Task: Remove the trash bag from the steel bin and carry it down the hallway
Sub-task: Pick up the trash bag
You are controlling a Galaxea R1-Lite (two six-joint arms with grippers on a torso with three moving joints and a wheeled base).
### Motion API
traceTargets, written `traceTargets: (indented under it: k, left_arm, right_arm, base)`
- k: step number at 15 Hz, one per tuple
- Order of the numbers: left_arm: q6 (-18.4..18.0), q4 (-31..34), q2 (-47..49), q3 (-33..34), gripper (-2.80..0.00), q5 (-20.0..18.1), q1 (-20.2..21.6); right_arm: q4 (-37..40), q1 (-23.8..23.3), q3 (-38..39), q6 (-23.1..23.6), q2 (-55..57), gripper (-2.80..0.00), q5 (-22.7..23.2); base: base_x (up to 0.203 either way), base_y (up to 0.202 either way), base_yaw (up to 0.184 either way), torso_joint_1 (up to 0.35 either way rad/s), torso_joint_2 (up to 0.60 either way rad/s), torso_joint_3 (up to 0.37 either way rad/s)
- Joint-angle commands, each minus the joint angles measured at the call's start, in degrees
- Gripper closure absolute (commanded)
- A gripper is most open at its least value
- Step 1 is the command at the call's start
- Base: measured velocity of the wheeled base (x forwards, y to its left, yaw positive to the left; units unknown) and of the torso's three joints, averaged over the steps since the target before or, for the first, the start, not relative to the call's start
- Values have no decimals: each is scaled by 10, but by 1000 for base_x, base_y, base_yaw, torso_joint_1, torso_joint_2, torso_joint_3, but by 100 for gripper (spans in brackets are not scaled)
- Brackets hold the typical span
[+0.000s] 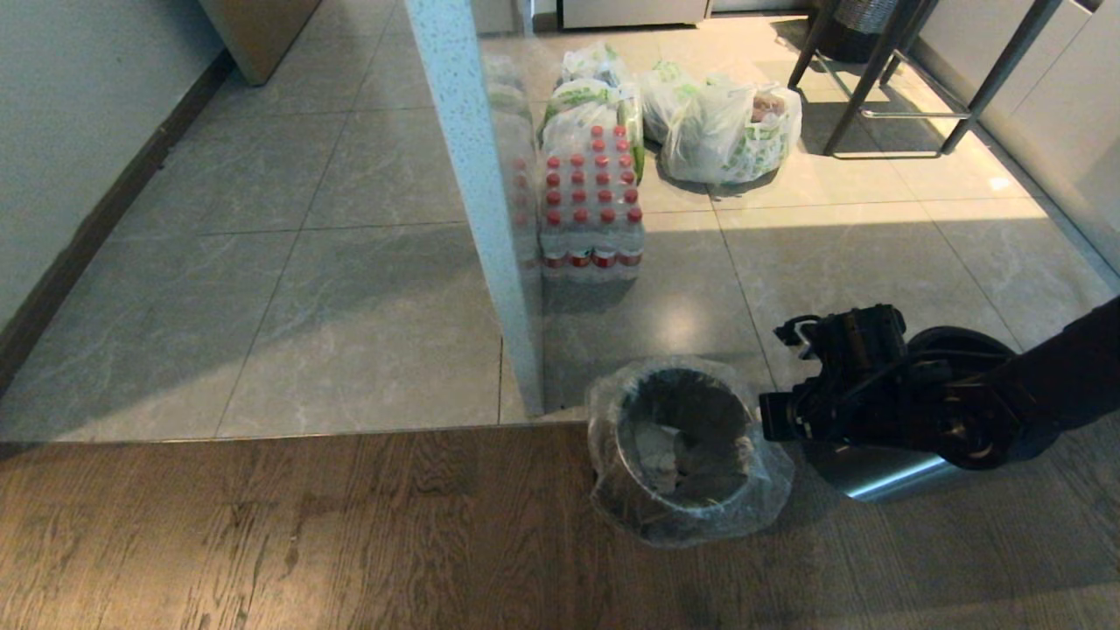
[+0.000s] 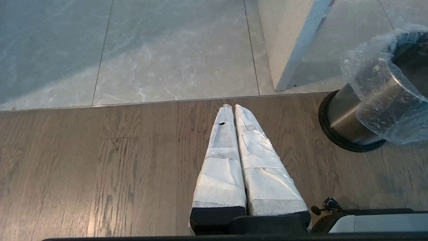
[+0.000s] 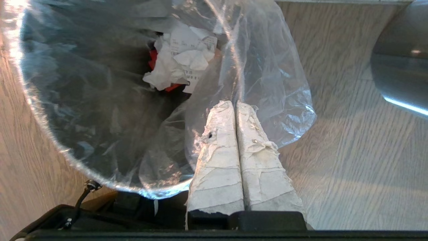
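Jaws of your right gripper (image 3: pixel 235 103) pressed together, empty, over the clear crinkly trash bag's (image 1: pixel 770 472) right overhang on the small round brushed-steel bin (image 2: pixel 351 124); far nearer than the left gripper (image 2: pixel 232 107), also closed.

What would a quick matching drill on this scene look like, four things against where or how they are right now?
Things:
1. trash bag
2. right gripper
3. left gripper
4. pack of red-capped bottles

States:
A. on the grey tiles beside the speckled post
B. shut, above bare wood floor
C. lining the steel bin, rim folded over the outside
D. shut, tips at the bag's overhanging edge

Pairs: 1-C, 2-D, 3-B, 4-A
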State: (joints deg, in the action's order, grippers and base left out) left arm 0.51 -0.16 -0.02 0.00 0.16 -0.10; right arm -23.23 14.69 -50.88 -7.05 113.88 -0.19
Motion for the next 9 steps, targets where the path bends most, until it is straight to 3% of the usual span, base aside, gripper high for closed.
traceTargets:
  k: [1,9]
  left_arm:
    - [0,0,0,0,0,0,0]
    - [0,0,0,1,0,0,0]
  right_arm:
    - [7,0,-7,-1,15,0,1]
    - [53,1,-36,-1,58,0,3]
  base:
    - [0,0,0,0,0,0]
    - [0,0,0,0,0,0]
